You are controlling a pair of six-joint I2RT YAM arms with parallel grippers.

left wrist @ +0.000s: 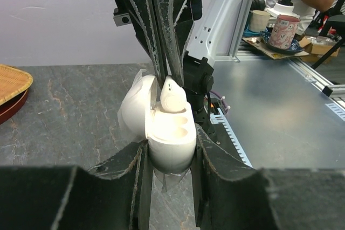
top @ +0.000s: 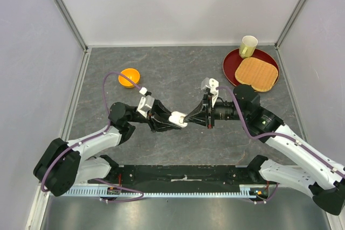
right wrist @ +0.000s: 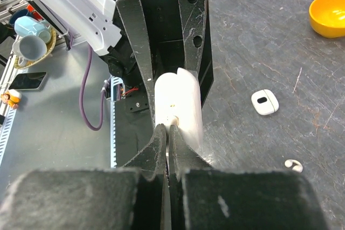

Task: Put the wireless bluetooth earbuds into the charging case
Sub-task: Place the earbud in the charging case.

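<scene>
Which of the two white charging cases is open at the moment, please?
The case held in the left end effector: its lid is hinged back, with an earbud at its sockets. The other case lies shut on the table.

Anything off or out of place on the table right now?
Nothing spilled or damaged. One loose earbud lies on the table near a closed case, not touching it. The left pincer holds the open case, the right pincer a second earbud.

left of the black base plate (top: 183, 175), the left arm (top: 86, 146) is white-shelled with black joints; right of it, the right arm (top: 302, 152) matches. purple cables (top: 115, 74) trail both. left gripper (top: 178, 120) and right gripper (top: 188, 116) have scuffed black jaws.
</scene>
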